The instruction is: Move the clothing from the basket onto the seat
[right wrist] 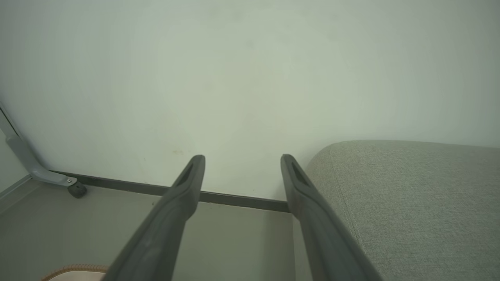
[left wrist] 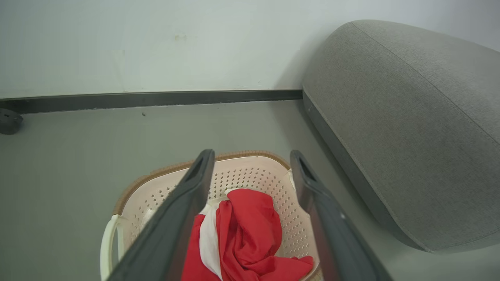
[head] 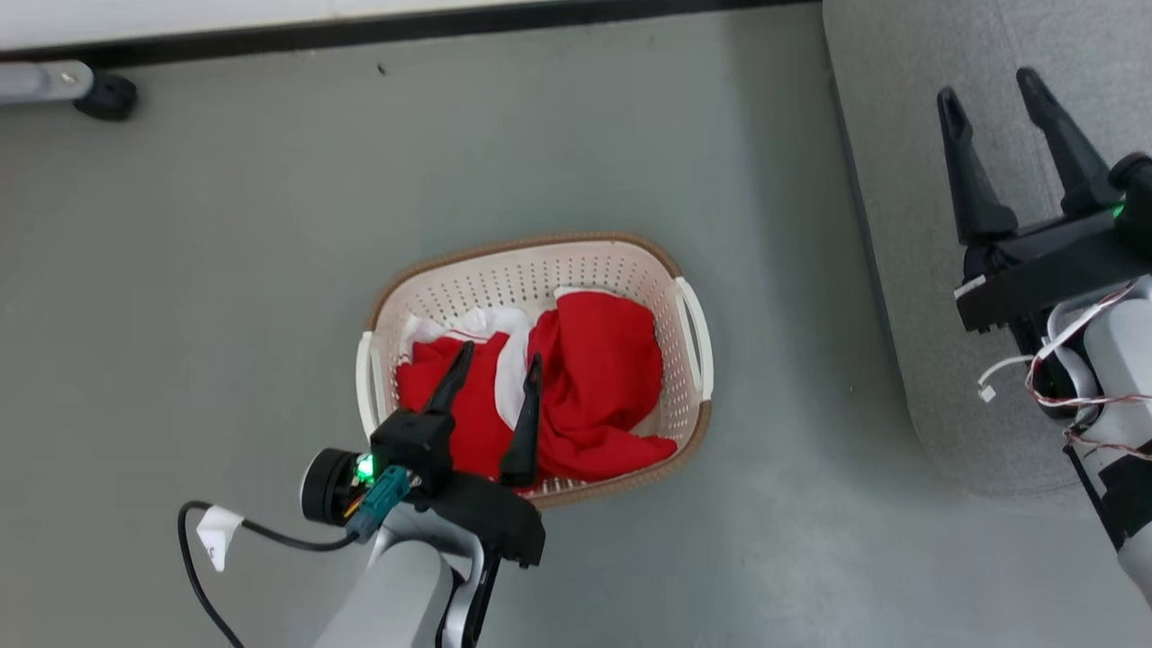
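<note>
Overhead, left end effector [head: 501,353] gapes over clothing [head: 594,378] in the basket [head: 540,245]; right end effector [head: 986,85] gapes near the seat [head: 900,270].

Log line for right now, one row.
left gripper: open, over clothing | clothing: in basket | right gripper: open, empty, at seat edge

I can read no text, brand or number from here; the white tag [head: 219,533] on the black cable [head: 306,544] is too small to read.
</note>
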Robot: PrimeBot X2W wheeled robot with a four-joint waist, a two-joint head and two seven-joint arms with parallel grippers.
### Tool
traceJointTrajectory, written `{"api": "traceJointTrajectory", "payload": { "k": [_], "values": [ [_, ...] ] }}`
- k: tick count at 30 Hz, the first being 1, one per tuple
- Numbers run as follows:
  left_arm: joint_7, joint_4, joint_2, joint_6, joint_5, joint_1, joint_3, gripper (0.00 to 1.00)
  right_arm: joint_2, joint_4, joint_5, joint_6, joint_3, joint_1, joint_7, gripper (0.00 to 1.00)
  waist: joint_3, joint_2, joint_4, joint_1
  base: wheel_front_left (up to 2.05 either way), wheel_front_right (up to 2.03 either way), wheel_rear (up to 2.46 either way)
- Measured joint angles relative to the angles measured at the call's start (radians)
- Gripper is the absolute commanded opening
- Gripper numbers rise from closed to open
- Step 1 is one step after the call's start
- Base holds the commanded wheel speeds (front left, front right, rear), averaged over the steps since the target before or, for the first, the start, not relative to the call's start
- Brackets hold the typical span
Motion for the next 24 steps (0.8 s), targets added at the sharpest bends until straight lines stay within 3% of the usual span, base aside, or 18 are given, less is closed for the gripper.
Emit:
{"api": "traceJointTrajectory", "payload": {
  "k": [24],
  "values": [
    [0.000, 0.164, -0.001, 0.043, -0.133, -0.314, -0.091, 1.00, 0.061, -0.207, -0.070, 0.019, -0.020, -0.127, -0.007, 1.00, 0.346, 0.0001, -0.060, -0.0001, 0.00, 0.00, 0.00]
  ]
}}
